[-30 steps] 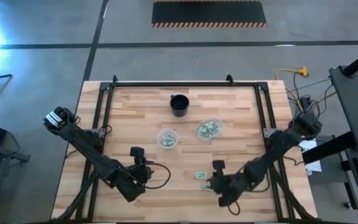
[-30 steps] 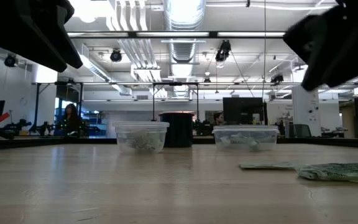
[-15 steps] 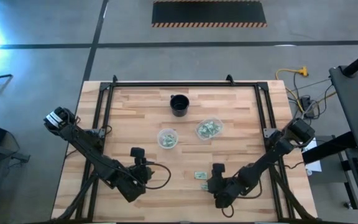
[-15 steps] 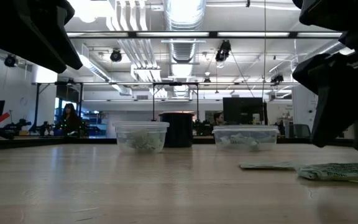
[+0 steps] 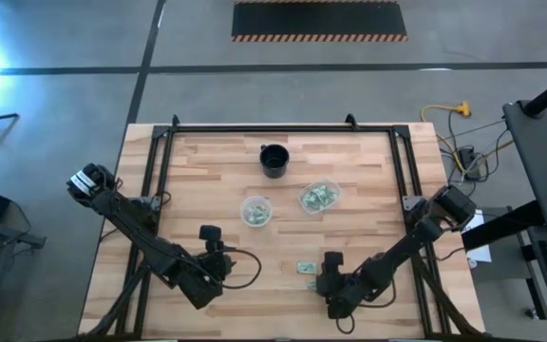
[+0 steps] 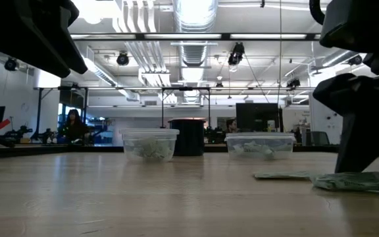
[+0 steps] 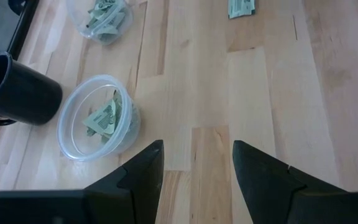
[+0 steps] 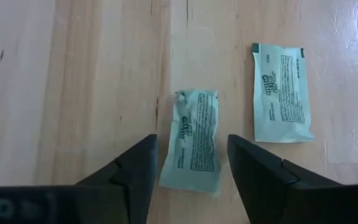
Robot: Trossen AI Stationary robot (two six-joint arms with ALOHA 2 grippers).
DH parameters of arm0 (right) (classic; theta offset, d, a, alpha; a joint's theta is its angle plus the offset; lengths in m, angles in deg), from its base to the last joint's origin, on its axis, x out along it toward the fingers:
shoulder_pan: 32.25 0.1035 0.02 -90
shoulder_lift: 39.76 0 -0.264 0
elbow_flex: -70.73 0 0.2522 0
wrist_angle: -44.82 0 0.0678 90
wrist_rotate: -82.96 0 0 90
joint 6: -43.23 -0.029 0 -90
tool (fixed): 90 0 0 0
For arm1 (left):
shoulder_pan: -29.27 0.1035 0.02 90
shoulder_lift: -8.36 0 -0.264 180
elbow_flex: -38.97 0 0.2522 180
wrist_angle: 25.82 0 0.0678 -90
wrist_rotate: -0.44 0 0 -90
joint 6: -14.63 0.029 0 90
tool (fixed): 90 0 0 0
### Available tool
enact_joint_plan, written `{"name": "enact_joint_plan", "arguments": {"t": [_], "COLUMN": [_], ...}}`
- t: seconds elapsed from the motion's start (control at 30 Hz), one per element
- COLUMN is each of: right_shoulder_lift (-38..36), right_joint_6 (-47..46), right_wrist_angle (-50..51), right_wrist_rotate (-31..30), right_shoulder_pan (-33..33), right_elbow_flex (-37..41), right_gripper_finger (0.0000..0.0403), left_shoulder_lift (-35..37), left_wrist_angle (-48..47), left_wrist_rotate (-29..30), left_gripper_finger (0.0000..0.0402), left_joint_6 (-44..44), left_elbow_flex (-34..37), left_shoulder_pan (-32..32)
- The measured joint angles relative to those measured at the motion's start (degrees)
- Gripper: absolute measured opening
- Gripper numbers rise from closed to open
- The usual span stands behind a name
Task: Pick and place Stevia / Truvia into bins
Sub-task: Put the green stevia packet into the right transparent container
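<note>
Two green-and-white Stevia packets lie flat on the wood near the table's near edge. In the right wrist view one packet (image 8: 194, 140) sits between my right gripper's (image 8: 191, 169) open fingers, which stand on either side of it without touching; the other packet (image 8: 280, 93) lies beside it. The low view shows this gripper (image 6: 367, 164) down at table height over a packet (image 6: 347, 181). Two clear cups (image 5: 255, 211) (image 5: 319, 197) hold several packets each. My left gripper (image 7: 197, 168) hovers open, above bare wood near the closer cup (image 7: 98, 118).
A black round cup (image 5: 273, 160) stands toward the far edge, behind the clear cups. A black frame rail (image 5: 283, 128) runs around the tabletop. Bare wood lies between the two grippers and to the left of the cups. A person shows far off in the room (image 6: 74, 125).
My right gripper has come down from well above the table to table height over the two loose packets, drifting slightly toward the table's left. Its fingers now stand around one packet. The packets and cups have stayed put.
</note>
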Motion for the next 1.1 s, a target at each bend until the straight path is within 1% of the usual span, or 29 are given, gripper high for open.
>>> {"name": "enact_joint_plan", "arguments": {"t": [0.1, 0.2, 0.43, 0.57, 0.63, 0.7, 0.77, 0.93, 1.07, 1.1], "right_shoulder_lift": [-0.23, -0.25, -0.29, -0.29, -0.38, -0.64, -1.02, -3.65, -6.36, -7.23], "right_joint_6": [0.05, 0.53, 2.87, 4.24, 4.67, 5.06, 5.16, 4.93, 4.96, 4.95], "right_wrist_angle": [0.25, 0.38, 0.63, 0.73, 0.82, 1.18, 1.83, 4.81, 8.34, 9.88], "right_wrist_rotate": [0.22, 0.39, 0.29, 0.15, 0.11, -0.13, -1.2, -4.08, -6.86, -8.36], "right_shoulder_pan": [-0.02, -0.02, -0.02, -0.02, -0.02, -0.04, -0.04, 0.37, 0.46, 0.45], "right_elbow_flex": [-0.03, -0.11, -0.11, -0.11, -0.06, -0.02, 0.09, 0.05, 0.02, 0.02], "right_gripper_finger": [0.0177, 0.016, 0.009, 0.0048, 0.0029, 0.0015, 0.0011, 0.0009, 0.0009, 0.0009], "left_shoulder_lift": [0.0, -0.01, -0.01, 0.0, 0.0, 0.0, 0.0, 0.07, -0.77, -1.27], "left_wrist_angle": [-0.02, -0.04, -0.29, -2.15, -3.45, -4.32, -4.31, -4.43, -4.49, -4.63], "left_wrist_rotate": [0.01, -0.01, -1.84, -2.15, -2.5, -4.18, -5.28, -5.66, -8.39, -8.77], "left_gripper_finger": [0.0176, 0.0176, 0.0176, 0.0176, 0.0176, 0.0176, 0.0176, 0.0176, 0.0176, 0.0176], "left_joint_6": [0.0, 0.0, -0.01, -0.32, -1.98, -3.48, -4.86, -8.8, -13.29, -14.04], "left_elbow_flex": [0.02, 0.02, 0.02, 0.04, 0.02, 0.0, 0.0, 0.0, 0.0, 0.0], "left_shoulder_pan": [0.0, 0.02, -0.04, -0.83, -1.64, -2.5, -3.7, -6.67, -8.42, -8.94]}}
